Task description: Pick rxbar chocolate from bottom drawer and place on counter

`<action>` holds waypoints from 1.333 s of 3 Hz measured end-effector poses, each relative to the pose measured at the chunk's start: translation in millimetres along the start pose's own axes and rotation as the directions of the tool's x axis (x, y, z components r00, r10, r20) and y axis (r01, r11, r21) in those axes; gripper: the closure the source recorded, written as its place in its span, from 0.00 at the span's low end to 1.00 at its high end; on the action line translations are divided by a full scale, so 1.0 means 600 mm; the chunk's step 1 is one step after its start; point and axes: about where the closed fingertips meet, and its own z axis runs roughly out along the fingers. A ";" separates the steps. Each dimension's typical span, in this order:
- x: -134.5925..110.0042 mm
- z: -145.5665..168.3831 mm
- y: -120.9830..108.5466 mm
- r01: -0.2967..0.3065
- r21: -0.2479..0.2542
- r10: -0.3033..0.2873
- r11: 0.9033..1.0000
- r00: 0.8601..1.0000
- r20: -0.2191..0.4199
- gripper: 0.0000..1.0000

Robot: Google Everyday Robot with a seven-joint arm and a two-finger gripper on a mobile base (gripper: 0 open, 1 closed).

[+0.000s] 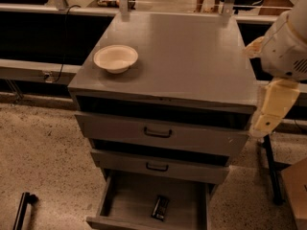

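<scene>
The rxbar chocolate [160, 207] lies flat in its dark wrapper on the floor of the open bottom drawer [125, 202], right of the middle and near the front. The counter [192, 51] is the grey cabinet top. My arm [288, 42] hangs at the cabinet's right edge. Its pale gripper [269, 110] points down beside the counter's front right corner, level with the top drawer and well above and right of the bar. The gripper holds nothing that I can see.
A cream bowl [115, 58] stands on the counter's left front. The two upper drawers with black handles [158, 132] [157, 167] are pulled out a little. A black stand leg [271, 169] is right of the cabinet and a black object [21, 210] lies on the speckled floor at the left.
</scene>
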 end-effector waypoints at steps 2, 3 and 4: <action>-0.013 0.035 0.008 0.073 -0.031 -0.073 0.997 0.997 0.012 0.00; -0.013 0.035 0.008 0.073 -0.031 -0.073 0.997 0.997 0.012 0.00; -0.014 0.077 0.031 0.173 -0.085 -0.180 0.981 0.980 -0.085 0.00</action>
